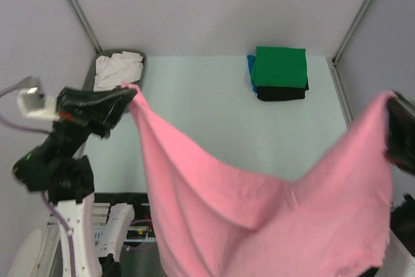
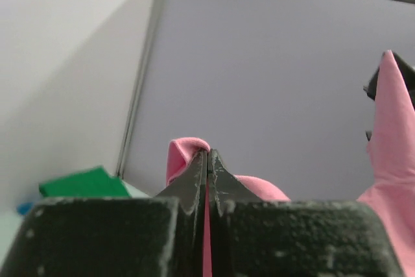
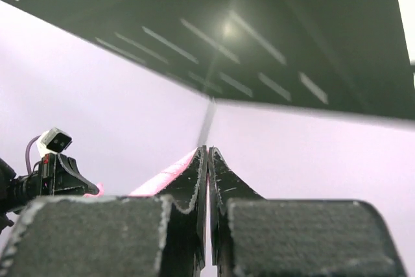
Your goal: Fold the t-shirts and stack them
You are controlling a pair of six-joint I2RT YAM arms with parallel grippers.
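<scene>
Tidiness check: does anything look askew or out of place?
At the back, right of centre, the blue t-shirt pokes out left from under the green t-shirt, and the black t-shirt at its near edge. The white t-shirt lies crumpled in the grey tray.

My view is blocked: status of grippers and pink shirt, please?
Left gripper shut on pink t-shirt. Right gripper shut on it too. Shirt hangs spread between them. Nothing in the way.

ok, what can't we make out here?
Top view: hem of pink shirt, cut off by bottom edge.
Top view: right gripper, mostly cut off by right edge.
Top view: blue shirt and black shirt, mostly under green shirt.
</scene>
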